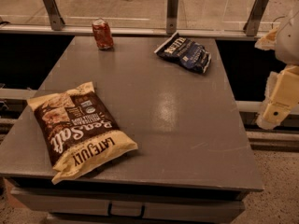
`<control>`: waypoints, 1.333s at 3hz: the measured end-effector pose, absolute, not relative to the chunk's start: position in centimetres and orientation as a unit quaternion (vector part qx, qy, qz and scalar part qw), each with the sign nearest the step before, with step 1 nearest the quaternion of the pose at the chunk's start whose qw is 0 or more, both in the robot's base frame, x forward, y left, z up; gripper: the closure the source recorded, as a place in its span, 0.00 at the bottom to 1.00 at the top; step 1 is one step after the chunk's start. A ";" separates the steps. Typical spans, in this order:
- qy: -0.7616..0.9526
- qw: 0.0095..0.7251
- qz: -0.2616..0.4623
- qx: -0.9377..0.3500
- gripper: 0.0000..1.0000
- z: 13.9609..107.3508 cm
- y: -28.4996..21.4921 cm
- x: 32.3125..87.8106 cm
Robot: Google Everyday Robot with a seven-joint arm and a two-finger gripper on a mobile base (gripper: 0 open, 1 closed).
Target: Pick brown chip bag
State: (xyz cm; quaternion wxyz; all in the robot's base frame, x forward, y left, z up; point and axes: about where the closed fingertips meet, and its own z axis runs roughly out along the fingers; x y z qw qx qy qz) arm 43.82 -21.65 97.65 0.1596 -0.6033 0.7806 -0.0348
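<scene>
The grey tabletop [187,125] carries the brown chip bag [79,127] flat at its near-left corner, uncrowded for grasping, while the hand [279,99] hangs beyond the tabletop's right edge, fully open.

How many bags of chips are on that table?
2. The brown chip bag lies near-left; the dark blue chip bag far-right. The gripper is off the right edge of the table. None seems hidden.

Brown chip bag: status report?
Gripper at frame right, beside the table, apart from the bag. Brown chip bag flat at table's near-left corner, ungrasped. Blue chip bag, red can at far edge, not blocking.
</scene>
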 end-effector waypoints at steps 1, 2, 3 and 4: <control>0.779 0.163 -0.035 -0.604 0.00 97.8 -21.4 43.9; 0.741 0.197 0.000 -0.642 0.00 97.7 -15.6 44.9; 0.657 0.259 0.064 -0.705 0.00 99.3 -3.0 44.5; 0.657 0.259 0.063 -0.705 0.00 99.3 -3.1 44.5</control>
